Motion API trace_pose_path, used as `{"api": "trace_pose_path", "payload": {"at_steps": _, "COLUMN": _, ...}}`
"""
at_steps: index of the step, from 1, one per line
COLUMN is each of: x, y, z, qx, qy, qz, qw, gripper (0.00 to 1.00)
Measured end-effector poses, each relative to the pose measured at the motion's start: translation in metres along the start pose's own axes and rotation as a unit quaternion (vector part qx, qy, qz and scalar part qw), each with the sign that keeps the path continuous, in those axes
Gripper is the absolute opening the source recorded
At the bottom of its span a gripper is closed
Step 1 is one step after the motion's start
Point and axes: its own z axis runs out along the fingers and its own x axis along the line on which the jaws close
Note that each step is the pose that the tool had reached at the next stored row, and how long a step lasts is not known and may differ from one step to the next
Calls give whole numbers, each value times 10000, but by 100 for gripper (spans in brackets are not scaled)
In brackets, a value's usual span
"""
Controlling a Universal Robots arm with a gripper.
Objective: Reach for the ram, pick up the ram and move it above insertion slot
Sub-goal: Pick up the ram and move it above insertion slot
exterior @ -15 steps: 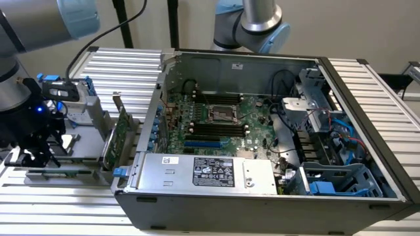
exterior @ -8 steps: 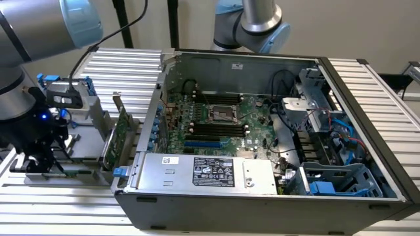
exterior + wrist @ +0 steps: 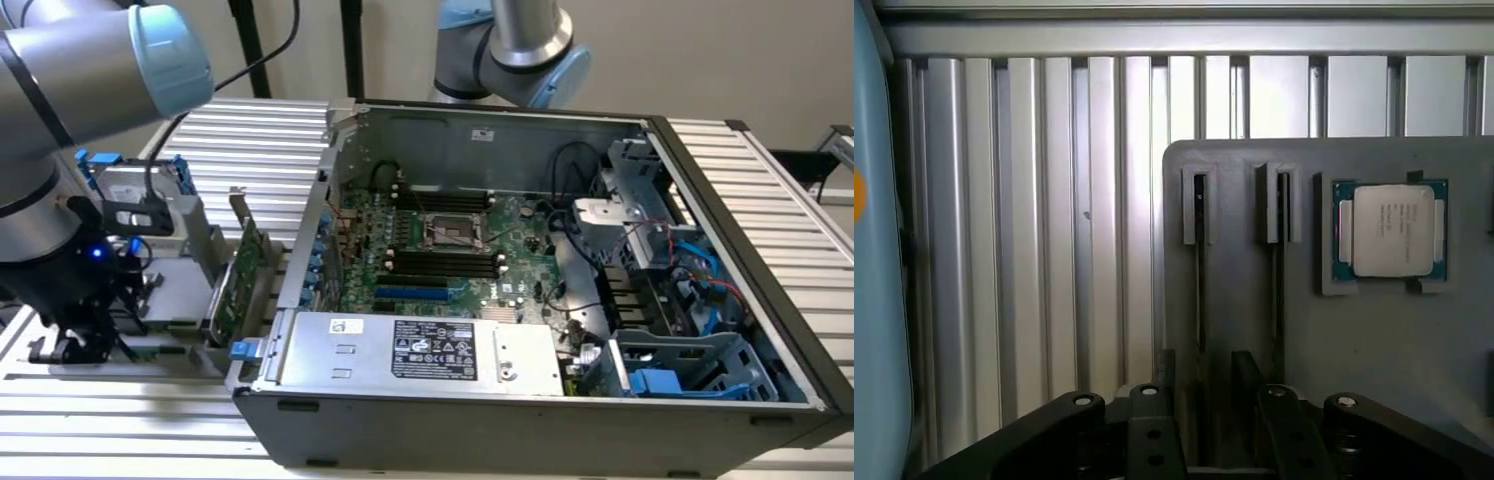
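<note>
While one gripper [image 3: 1214,432] gapes, the tray [image 3: 1239,190] shows two slots [image 3: 1199,270], seemingly one processor [image 3: 1392,230].

flat grey plastic tray [image 3: 1244,300]: plain matt grey | square processor chip [image 3: 1391,230]: silver lid, teal-green rim | ribbed aluminium table [image 3: 1054,220]: silvery stripes (bright ridges, dark grooves) | black metal gripper [image 3: 1214,430]: black

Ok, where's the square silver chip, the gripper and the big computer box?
Square chip [image 3: 1392,230], wrist view, its silver lid.
Gripper [image 3: 1216,432], wrist view, along the bottom edge.
Computer case [image 3: 534,420], exterior view, near wall.
</note>
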Motion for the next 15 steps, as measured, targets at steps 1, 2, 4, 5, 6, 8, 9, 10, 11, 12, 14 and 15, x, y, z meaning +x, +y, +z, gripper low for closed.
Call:
{"api": "trace_pose_path", "payload": {"at_steps": 1, "x": 0, "y": -1, "z": 18, "qx": 0, "qy": 0, "qz": 0, "qw": 10000, "gripper": 36}}
{"api": "trace_pose_path", "payload": {"at_steps": 2, "x": 1, "y": -2, "z": 36, "qx": 0, "qy": 0, "qz": -1, "qw": 10000, "gripper": 36}}
{"api": "trace_pose_path", "payload": {"at_steps": 4, "x": 1, "y": -3, "z": 72, "qx": 0, "qy": 0, "qz": -1, "qw": 10000, "gripper": 36}}
{"api": "trace_pose_path", "payload": {"at_steps": 5, "x": 1, "y": -3, "z": 90, "qx": 0, "qy": 0, "qz": -1, "qw": 10000, "gripper": 36}}
{"api": "trace_pose_path", "payload": {"at_steps": 6, "x": 2, "y": -2, "z": 109, "qx": 0, "qy": 0, "qz": -2, "qw": 10000, "gripper": 36}}
{"api": "trace_pose_path", "payload": {"at_steps": 8, "x": 2, "y": 11, "z": 145, "qx": 0, "qy": 1, "qz": -2, "qw": 10000, "gripper": 36}}
{"api": "trace_pose_path", "payload": {"at_steps": 9, "x": 3, "y": 24, "z": 160, "qx": 0, "qy": 1, "qz": -3, "qw": 10000, "gripper": 36}}
{"api": "trace_pose_path", "payload": {"at_steps": 10, "x": 2, "y": 35, "z": 173, "qx": 1, "qy": 1, "qz": -4, "qw": 10000, "gripper": 36}}
{"api": "trace_pose_path", "payload": {"at_steps": 11, "x": -1, "y": 41, "z": 182, "qx": 2, "qy": 0, "qz": -5, "qw": 10000, "gripper": 36}}
{"api": "trace_pose_path", "payload": {"at_steps": 12, "x": -7, "y": 42, "z": 186, "qx": 1, "qy": 0, "qz": -6, "qw": 10000, "gripper": 36}}
{"api": "trace_pose_path", "payload": {"at_steps": 14, "x": -22, "y": 42, "z": 190, "qx": 1, "qy": 1, "qz": -7, "qw": 10000, "gripper": 36}}
{"api": "trace_pose_path", "payload": {"at_steps": 15, "x": -30, "y": 43, "z": 191, "qx": 1, "qy": 1, "qz": -7, "qw": 10000, "gripper": 36}}
